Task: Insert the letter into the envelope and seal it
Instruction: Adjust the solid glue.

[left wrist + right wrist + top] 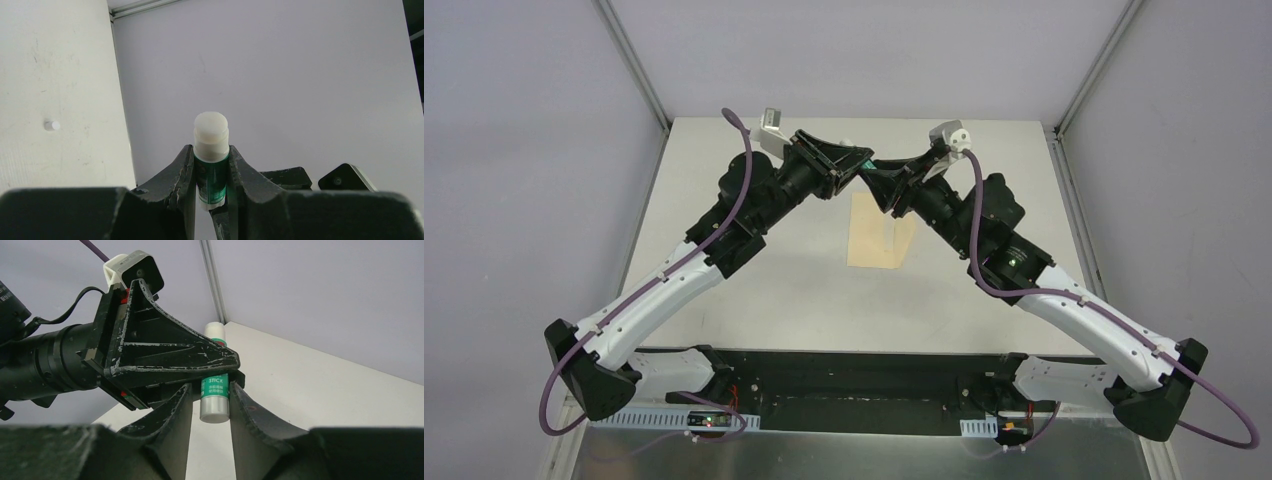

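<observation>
Glue stick (pixel 211 160) held aloft between two arms above the far half of the table (pixel 754 290): left gripper (pixel 211 152) is clamped on the middle of the green-and-white tube, while right gripper (pixel 212 390) has its fingers flanking one white end, and it cannot be told whether they press it or sit just short of it. Envelope (pixel 879 232) lies flat on the table beneath and slightly nearer than the meeting grippers, touched by neither. The letter cannot be made out apart from it from above, so it may be inside. This looks like a hand-over of the stick from left gripper to right. Risks: a pull with a loose right-hand grip would slip off the end; a pull off the tube's axis could twist the stick out of the left jaws and drop it onto the envelope, nudging it or smearing glue
</observation>
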### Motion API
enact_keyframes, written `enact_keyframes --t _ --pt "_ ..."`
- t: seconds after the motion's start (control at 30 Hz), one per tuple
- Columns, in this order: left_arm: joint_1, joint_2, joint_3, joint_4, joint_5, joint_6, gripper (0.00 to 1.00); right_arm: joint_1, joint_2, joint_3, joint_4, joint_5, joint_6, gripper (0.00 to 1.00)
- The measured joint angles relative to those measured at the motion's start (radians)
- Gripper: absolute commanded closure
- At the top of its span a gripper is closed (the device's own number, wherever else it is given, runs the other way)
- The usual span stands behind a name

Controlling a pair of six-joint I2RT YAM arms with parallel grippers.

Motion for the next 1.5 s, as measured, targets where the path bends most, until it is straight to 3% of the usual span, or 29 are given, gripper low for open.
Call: enact_keyframes --t 0.5,0.9,1.27,1.5 --pt "-0.006 0.009 0.0 0.023 -0.002 -0.037 1.0 0.0 0.015 0.0 0.003 0.015 -0.005 0.64" --pt "-0.005 0.012 -0.015 0.05 0.001 -0.06 0.99 0.0 0.014 0.0 0.002 0.042 -0.003 0.92" --pt "-0.006 0.025 -0.029 0.064 0.057 -0.062 0.81 0.002 -0.026 -0.022 -0.046 0.06 0.008 0.98" --pt "-0.006 0.04 -0.029 0.074 0.088 -0.032 0.5 0.002 -0.052 -0.035 -0.06 0.068 0.011 0.98"
